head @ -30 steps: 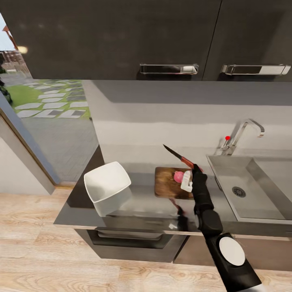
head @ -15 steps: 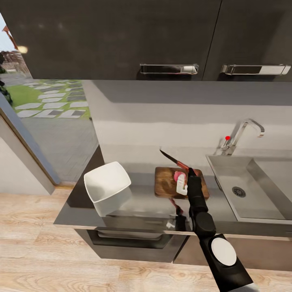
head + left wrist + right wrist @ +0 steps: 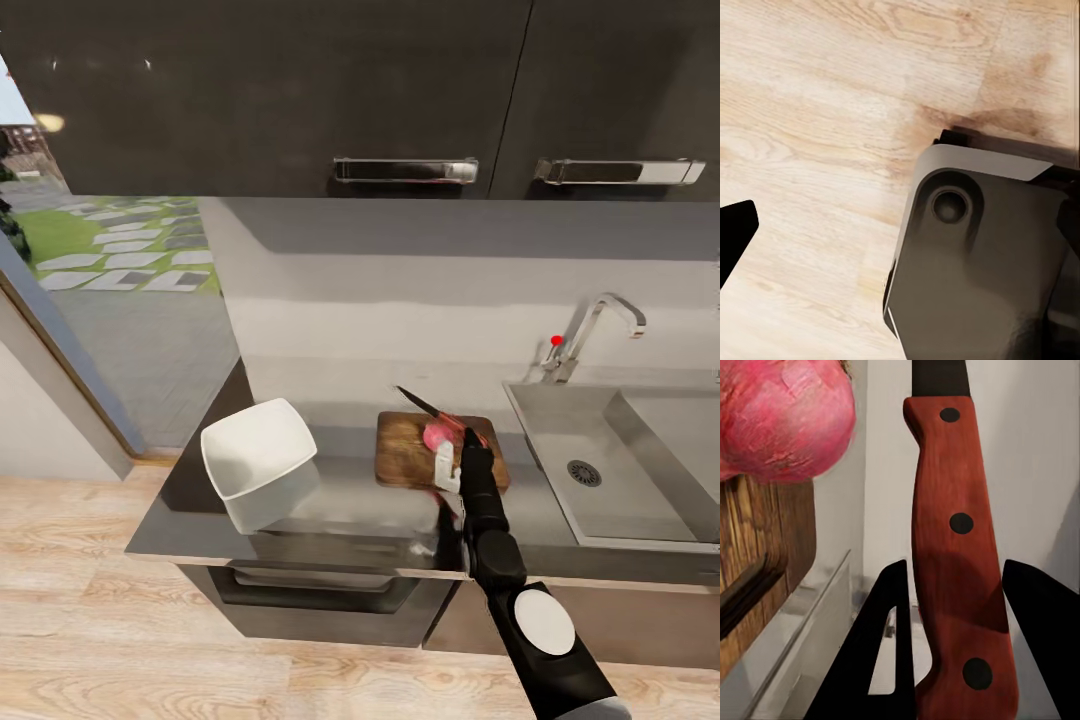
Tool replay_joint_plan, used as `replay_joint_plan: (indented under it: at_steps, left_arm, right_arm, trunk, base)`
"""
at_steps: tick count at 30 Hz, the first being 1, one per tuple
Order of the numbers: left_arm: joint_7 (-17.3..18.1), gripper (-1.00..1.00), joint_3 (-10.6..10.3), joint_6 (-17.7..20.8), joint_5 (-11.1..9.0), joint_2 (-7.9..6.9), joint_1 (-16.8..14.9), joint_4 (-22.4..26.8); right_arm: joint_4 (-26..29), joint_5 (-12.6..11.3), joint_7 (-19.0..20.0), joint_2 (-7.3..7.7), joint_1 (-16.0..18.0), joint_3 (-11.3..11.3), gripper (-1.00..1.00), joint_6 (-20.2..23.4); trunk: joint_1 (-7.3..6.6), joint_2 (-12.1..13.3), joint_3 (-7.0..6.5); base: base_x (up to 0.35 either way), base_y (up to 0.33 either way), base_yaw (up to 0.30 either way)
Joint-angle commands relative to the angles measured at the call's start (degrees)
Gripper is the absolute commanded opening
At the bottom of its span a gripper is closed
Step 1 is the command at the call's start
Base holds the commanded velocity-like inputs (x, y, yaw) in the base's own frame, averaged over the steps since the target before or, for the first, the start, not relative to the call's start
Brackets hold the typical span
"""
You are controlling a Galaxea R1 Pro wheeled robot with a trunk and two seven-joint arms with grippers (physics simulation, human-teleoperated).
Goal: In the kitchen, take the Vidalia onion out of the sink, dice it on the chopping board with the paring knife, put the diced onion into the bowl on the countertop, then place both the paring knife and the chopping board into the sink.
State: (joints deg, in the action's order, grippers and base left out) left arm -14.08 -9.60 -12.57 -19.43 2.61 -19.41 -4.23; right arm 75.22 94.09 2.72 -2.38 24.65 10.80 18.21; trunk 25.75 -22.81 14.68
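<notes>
Right gripper [image 3: 455, 440]: clamped on the paring knife handle, held over the near right part of the chopping board; dark fingers [image 3: 881, 645] seen either side of the red handle in the right wrist view.
Paring knife [image 3: 432, 409]: gripped by the handle, dark blade pointing up and away toward the back wall, raised above the board; handle with three dark rivets [image 3: 960, 555].
Vidalia onion [image 3: 437, 436]: whole, pinkish-red, resting on the chopping board just beside the gripper; close beside the knife handle in the right wrist view [image 3: 784, 416].
Chopping board [image 3: 405, 452]: flat on the countertop, between bowl and sink; wooden edge visible [image 3: 765, 547].
Bowl [image 3: 258, 470]: white, on the countertop left of the board, apart from it.
Sink [image 3: 640, 470]: steel basin at right, drain visible, chrome tap [image 3: 590, 335] behind.
Countertop [image 3: 340, 510]: dark, glossy.
Left gripper: state cannot be told; left wrist view facing pale wood floor [image 3: 817, 112] and a dark robot part [image 3: 975, 270].
</notes>
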Motion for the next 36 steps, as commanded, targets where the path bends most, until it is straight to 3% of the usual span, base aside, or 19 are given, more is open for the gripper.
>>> replay_joint_plan:
  at_steps: [1,8,36]
  left_arm:
    - [-0.1,1.0,-0.5,-0.4,-0.4,0.03,-0.1,-0.2]
    - [-0.1,1.0,-0.5,-0.4,-0.4,0.03,-0.1,-0.2]
    - [-0.1,1.0,-0.5,-0.4,-0.4,0.03,-0.1,-0.2]
  right_arm:
    - [0.0,0.6,0.3,0.0,0.0,0.1,-1.0,0.6]
    - [0.0,0.5,0.3,-0.07,0.0,0.2,-1.0,1.0]
    - [-0.2,0.4,0.4,-0.77,0.0,0.2,-1.0,1.0]
  trunk:
    - [0.03,-0.1,0.11]
    - [0.03,-0.1,0.11]
    - [0.03,-0.1,0.11]
  base:
    - [0.0,-0.264,0.0]
    - [0.0,-0.152,0.0]
    - [0.0,-0.003,0.0]
